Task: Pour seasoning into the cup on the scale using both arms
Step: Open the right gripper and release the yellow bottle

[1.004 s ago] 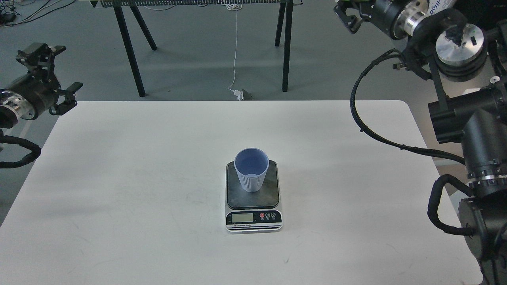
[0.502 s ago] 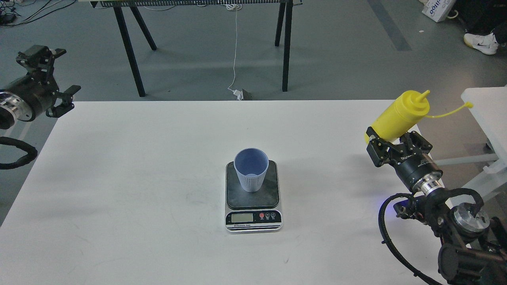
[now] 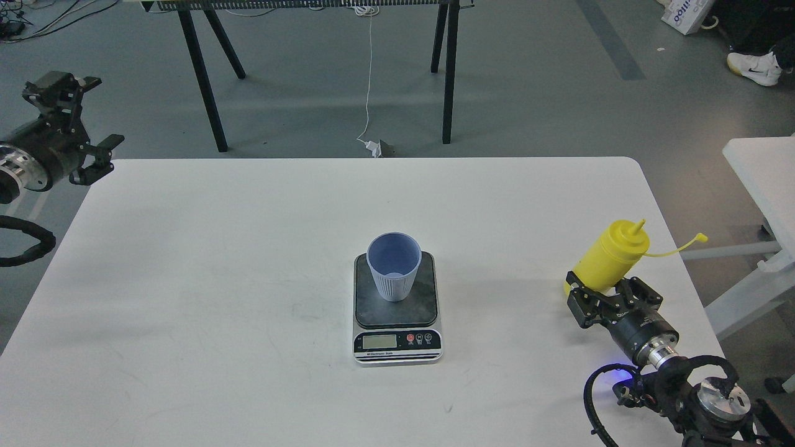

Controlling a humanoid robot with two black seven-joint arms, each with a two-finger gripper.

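Observation:
The light blue-grey ribbed cup (image 3: 394, 266) stands upright on the dark plate of the scale (image 3: 397, 340) at the table's middle. The yellow seasoning bottle (image 3: 610, 256) is near the table's right edge, tilted, nozzle up and to the right. Its thin tethered cap (image 3: 701, 238) hangs out to the right. My right gripper (image 3: 601, 293) is shut around the bottle's lower body. My left gripper (image 3: 102, 113) is open and empty, off the table's far left corner, well away from the cup.
The white table (image 3: 248, 261) carries only the scale and cup. A second white table (image 3: 761, 167) stands close on the right. Black trestle legs (image 3: 205, 81) and a white hanging cable (image 3: 369, 74) are on the floor behind.
My right arm swung down from the top right and now holds the yellow bottle, which has come lower and nearer to me over the last half second. My left gripper drifted slightly left.

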